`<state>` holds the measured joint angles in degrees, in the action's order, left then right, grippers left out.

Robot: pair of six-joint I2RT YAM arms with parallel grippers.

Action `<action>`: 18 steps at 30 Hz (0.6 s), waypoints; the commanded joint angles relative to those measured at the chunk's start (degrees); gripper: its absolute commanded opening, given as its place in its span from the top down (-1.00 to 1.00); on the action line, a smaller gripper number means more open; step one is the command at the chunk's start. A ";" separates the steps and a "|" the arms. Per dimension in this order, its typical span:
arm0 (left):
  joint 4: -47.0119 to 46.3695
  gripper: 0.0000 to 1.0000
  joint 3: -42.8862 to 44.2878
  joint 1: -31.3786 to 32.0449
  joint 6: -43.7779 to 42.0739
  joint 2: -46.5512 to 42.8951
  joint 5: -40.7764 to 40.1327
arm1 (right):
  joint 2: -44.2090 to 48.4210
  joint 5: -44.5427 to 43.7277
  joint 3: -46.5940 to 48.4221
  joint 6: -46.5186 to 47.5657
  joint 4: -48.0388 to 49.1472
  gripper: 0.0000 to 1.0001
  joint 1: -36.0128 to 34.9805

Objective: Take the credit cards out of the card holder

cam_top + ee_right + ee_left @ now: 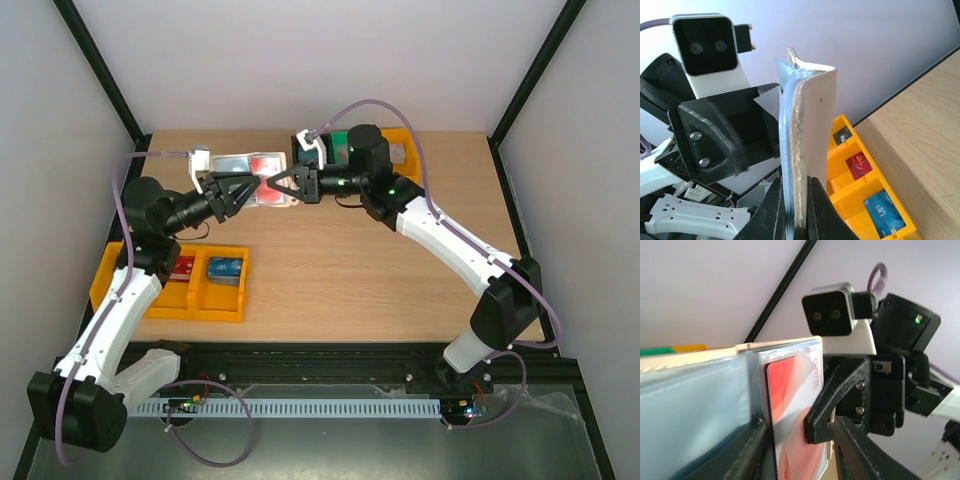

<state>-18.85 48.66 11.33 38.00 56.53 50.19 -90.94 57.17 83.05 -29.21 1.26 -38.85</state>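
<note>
Above the table, the right tool clamps the upright card holder.

The small folding card holder is cream-beige outside (scuffed greyish along its edge) and pale blue-grey inside, under glossy clear pockets. The thin plastic credit card tucked in it is red with paler streaks. Both end effectors, left and right, are matt black. The rectangular plastic bin is bright yellow; in it lie a second red card with white lettering and a blue card. The wooden counter is light tan with fine grain.
</note>
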 commanded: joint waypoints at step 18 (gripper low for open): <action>-2.84 0.95 -1.09 -0.13 -0.70 -3.33 9.36 | -1.97 2.09 2.24 0.87 6.15 0.80 0.19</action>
<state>-24.05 48.36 9.96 40.01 55.77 48.97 -91.79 59.68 86.39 -29.15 2.24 -38.15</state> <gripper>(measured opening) 0.023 0.085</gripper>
